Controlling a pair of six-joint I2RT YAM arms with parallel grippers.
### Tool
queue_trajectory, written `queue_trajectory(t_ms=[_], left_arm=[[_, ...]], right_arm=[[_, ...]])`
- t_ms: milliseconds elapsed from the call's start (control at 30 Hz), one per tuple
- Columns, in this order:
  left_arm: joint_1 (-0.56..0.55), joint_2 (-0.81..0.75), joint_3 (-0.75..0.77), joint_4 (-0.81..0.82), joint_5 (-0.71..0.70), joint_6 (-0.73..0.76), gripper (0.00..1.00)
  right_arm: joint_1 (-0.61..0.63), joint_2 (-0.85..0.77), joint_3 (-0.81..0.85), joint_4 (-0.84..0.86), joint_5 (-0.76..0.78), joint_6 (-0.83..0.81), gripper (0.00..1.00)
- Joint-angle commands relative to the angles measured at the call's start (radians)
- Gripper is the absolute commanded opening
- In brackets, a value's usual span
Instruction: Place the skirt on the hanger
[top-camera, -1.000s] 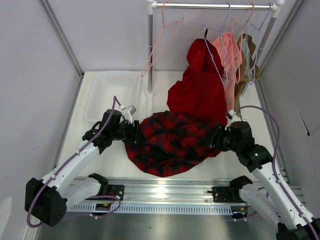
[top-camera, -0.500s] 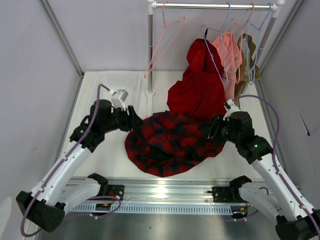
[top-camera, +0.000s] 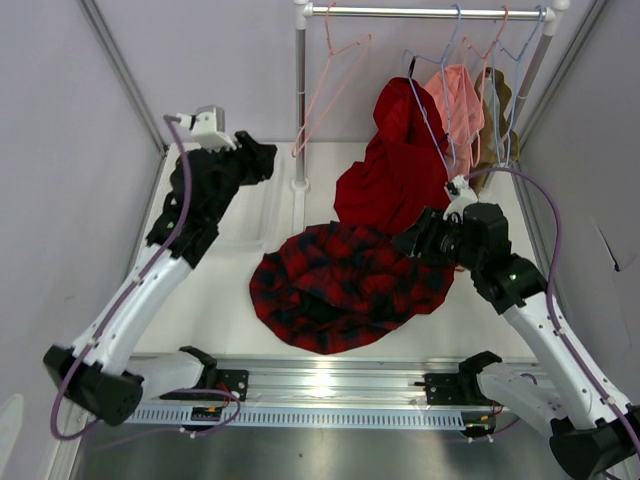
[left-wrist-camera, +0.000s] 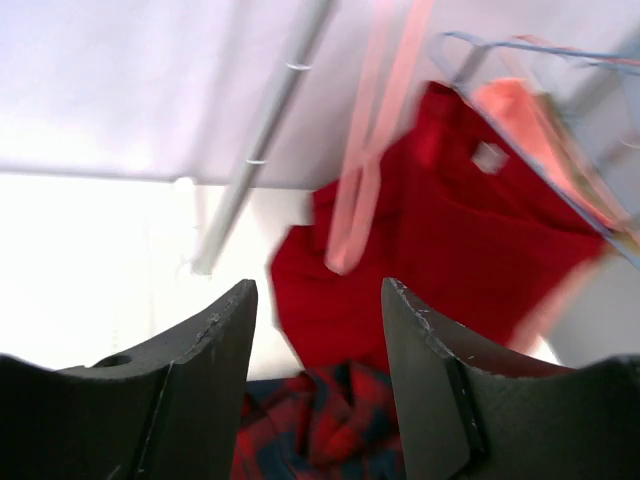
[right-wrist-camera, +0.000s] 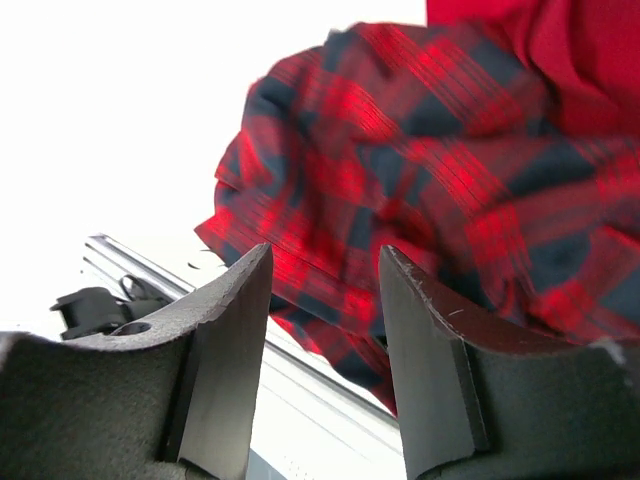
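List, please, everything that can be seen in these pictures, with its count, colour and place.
plaid cloth skirt: one, red and dark navy, crumpled on the table's middle
thin pink wire hanger: one, pink, bare, on the rail's left part
plain red cloth garment: one, red, hanging behind the skirt
salmon-pink cloth garment: one, hanging right of the red one
tan cloth garment: one, far right, mostly hidden
light blue wire hangers: several, exact count unclear, on the rail
metal clothes rail: one, silver, far end
white plastic basket: one, far left, partly behind the left arm
white table: one
left tool: black, open, empty, facing the pink hanger
right tool: black, open, at the skirt's right edge
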Motion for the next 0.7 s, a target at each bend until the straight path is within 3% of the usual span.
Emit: queue_trajectory(t_ms=[0,333,667], left_arm=[[-0.006,0.119,0.102,0.054,-0.163,0.012,0.57],[-0.01,0.379,0.306,0.018,-0.108,-0.043,0.54],[-0.041,0.401,0.291,0.047,-0.068,-0.085,0.53]], right_arm=[[0.018,0.044,0.112,0.086,-0.011,-0.017,0.52],[0.035,0.25,0.406,0.279,0.043,-0.102,0.57],[0.036,0.673,0.812,0.42,0.08,-0.174,0.65]])
